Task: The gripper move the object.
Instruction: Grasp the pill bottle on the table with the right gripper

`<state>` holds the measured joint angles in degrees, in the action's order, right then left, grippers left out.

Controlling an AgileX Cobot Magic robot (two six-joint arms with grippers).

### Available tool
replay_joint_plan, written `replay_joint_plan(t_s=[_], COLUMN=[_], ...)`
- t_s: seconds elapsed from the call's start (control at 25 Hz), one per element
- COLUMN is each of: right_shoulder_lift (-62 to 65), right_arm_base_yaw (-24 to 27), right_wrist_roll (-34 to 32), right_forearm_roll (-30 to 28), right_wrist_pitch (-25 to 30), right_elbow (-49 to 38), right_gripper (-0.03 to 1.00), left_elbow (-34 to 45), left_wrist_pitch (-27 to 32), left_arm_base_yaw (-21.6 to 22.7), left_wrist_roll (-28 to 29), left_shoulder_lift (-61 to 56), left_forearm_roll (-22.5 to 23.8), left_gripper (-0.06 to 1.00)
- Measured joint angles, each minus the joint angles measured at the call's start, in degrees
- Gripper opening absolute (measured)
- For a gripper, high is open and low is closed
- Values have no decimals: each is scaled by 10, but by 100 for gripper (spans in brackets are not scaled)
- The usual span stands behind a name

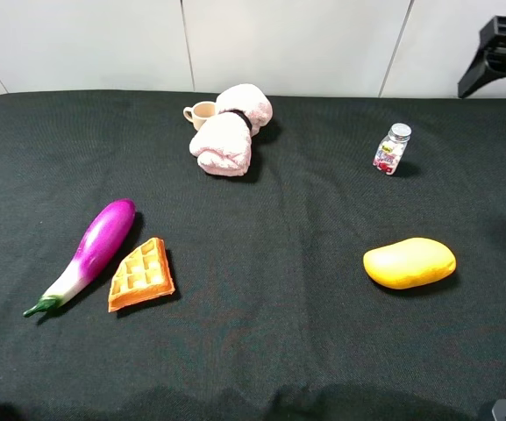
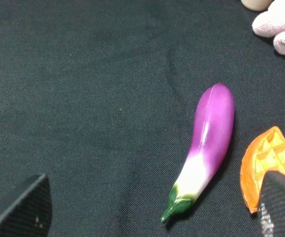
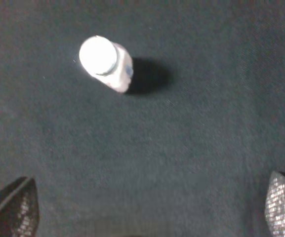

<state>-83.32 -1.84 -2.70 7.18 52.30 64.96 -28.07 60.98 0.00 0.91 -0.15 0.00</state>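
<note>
The object, a small clear jar (image 1: 392, 149) with a silver cap, red-pink contents and a small label, stands upright on the black cloth at the back right. In the right wrist view the jar (image 3: 105, 61) shows from above, cap up. My right gripper (image 3: 149, 197) is open and empty, high above the cloth and apart from the jar; its fingers (image 3: 11, 207) spread wide. Part of the black right arm (image 1: 498, 44) shows at the top right of the exterior view. My left gripper (image 2: 152, 197) is open and empty above the cloth near the eggplant.
A yellow mango (image 1: 409, 262) lies in front of the jar. A purple eggplant (image 1: 95, 250) and an orange waffle (image 1: 141, 274) lie at the left. A pink rolled towel (image 1: 231, 132) and a small beige cup (image 1: 201, 113) sit at the back middle.
</note>
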Motion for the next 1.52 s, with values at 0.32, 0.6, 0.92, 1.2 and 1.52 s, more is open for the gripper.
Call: replay_joint_plan(t_s=[0.32, 0.6, 0.92, 1.2, 1.52], right_shoulder_lift=[-86, -139, -182, -211, -248], right_arm_base_yaw=[-45, -58, -58, -58, -58], right_wrist_roll=[-14, -17, -17, -16, -15], right_forearm_roll=[-9, -11, -11, -13, -12], right_wrist_pitch=[8, 16, 24, 22, 8], right_elbow=[67, 108, 136, 146, 149], right_gripper=[69, 69, 69, 69, 69], left_elbow=[0, 0, 0, 0, 0], left_wrist_pitch=[0, 0, 0, 0, 0], left_arm_base_yaw=[0, 0, 0, 0, 0], left_wrist_roll=[0, 0, 0, 0, 0], left_shoulder_lift=[0, 0, 0, 0, 0], left_forearm_roll=[0, 0, 0, 0, 0], left_gripper=[87, 87, 87, 87, 87])
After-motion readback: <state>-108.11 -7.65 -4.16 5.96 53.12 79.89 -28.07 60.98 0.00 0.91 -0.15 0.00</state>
